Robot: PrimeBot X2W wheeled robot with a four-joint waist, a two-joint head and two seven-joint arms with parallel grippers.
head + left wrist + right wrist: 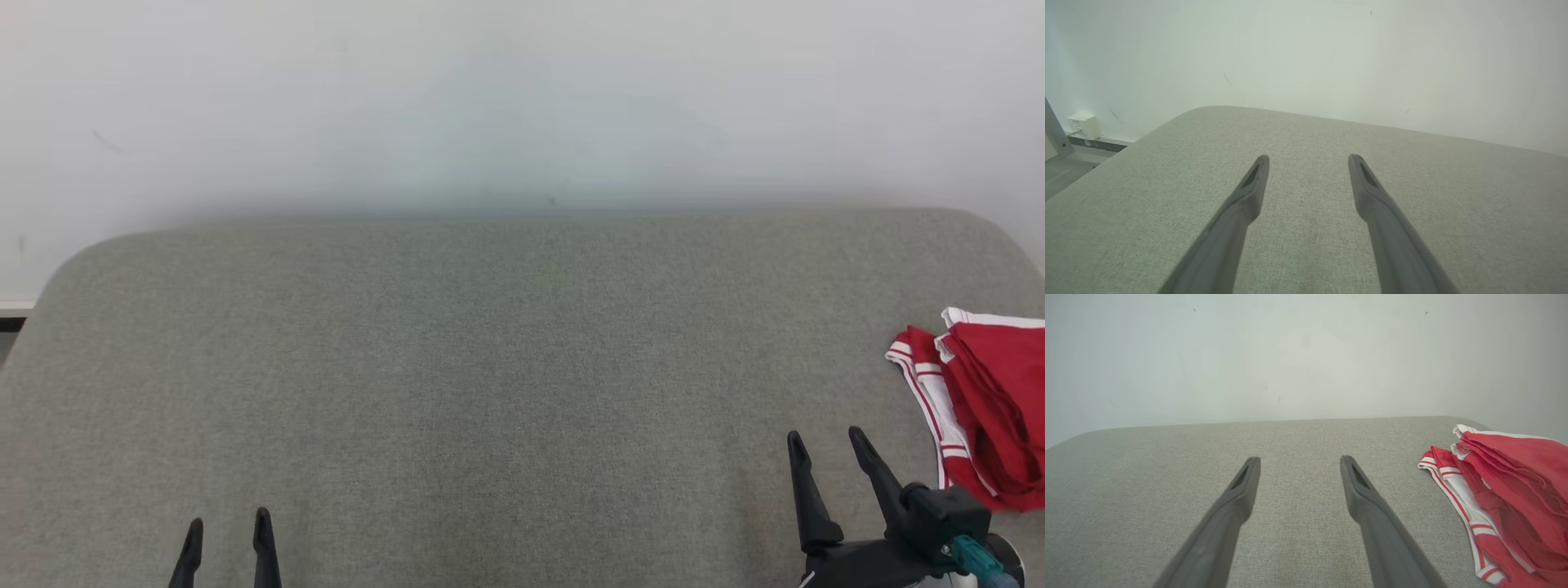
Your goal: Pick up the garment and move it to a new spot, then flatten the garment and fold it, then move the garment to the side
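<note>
L end effector (229,523) wide open, empty, R end effector (824,434) wide open, empty, both over grey table (490,367), red/white garment (992,392) folded near R, untouched

Soft, even light is falling on the grey padded surface (490,367); a faint shadow is darkening the wall (522,98) just beyond its blurred far edge.
</note>
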